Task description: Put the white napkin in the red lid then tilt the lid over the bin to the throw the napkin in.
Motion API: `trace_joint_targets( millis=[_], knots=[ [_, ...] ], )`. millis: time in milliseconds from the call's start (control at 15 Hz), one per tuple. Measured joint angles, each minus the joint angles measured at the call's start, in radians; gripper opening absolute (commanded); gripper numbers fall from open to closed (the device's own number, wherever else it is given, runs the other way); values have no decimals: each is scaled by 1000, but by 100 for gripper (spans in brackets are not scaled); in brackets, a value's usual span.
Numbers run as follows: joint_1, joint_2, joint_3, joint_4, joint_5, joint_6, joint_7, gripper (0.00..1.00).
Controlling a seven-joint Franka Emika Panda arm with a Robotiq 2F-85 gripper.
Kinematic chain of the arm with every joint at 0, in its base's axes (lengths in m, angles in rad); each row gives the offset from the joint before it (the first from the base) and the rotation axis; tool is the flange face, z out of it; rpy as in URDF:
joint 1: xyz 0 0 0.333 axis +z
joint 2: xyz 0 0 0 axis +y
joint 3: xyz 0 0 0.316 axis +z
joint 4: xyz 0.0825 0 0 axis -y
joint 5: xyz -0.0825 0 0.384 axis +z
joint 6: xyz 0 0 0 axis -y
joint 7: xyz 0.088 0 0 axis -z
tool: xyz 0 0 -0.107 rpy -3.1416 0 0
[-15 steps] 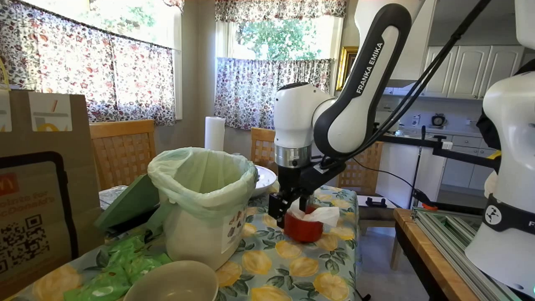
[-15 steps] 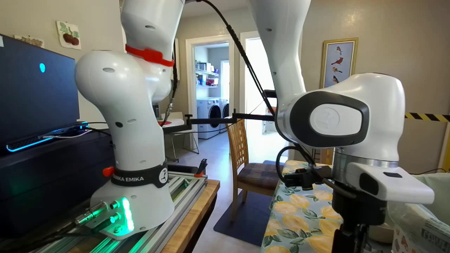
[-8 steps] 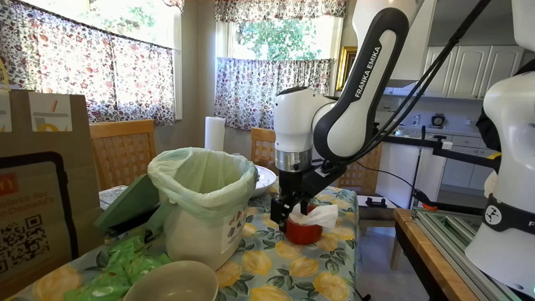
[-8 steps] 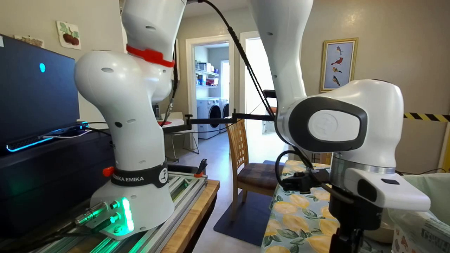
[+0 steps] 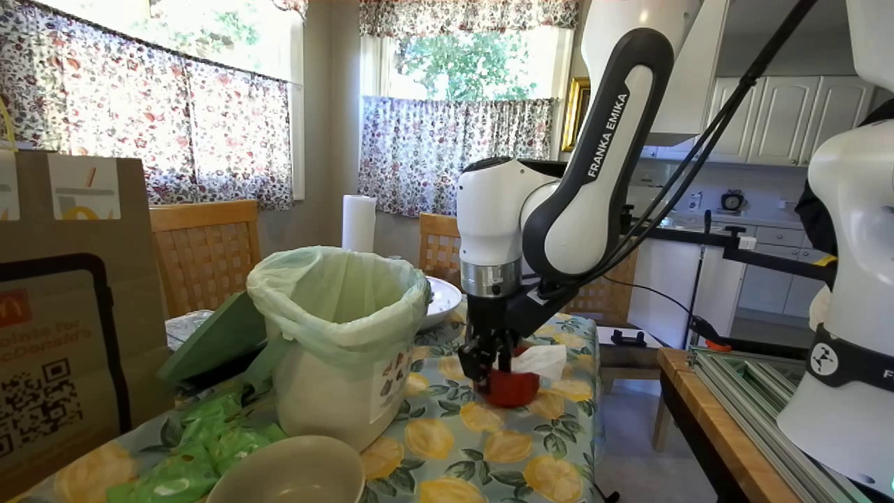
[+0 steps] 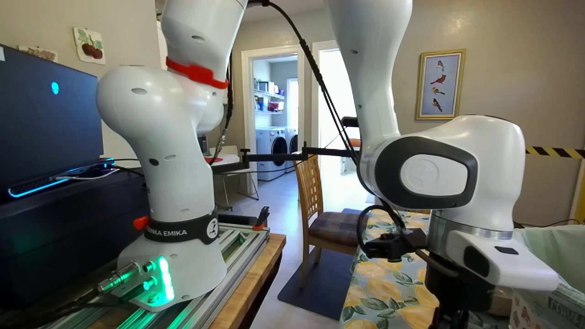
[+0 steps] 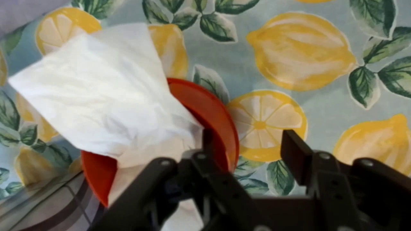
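A robot gripper [image 7: 249, 144], its fingers parted, straddles the wall of a red lid [image 7: 210, 104] on a lemon-print tablecloth [image 7: 324, 109], one finger inside the rim, the other outside with a gap showing between it and the lid. A white napkin [image 7: 118, 96] sits partly in the lid, draped over the rim away from the gripper. Near the gripper, on the side opposite the napkin, stands the bin [image 5: 321, 391], a beige bowl [image 5: 293, 475] beside it.

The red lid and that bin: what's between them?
In an exterior view, lemon-patterned tablecloth lies between the bin and the red lid, with one finger of the tool beside the lid.
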Motion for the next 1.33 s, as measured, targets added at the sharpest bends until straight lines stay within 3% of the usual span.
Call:
trace_joint_targets(
  millis=[267, 1000, 1333],
  knots=[
    [0, 9, -1, 7, 3, 6, -11, 0],
    [0, 6, 16, 9, 39, 6, -61, 1],
    [28, -66, 39, -27, 39, -4, -81, 1]
  ],
)
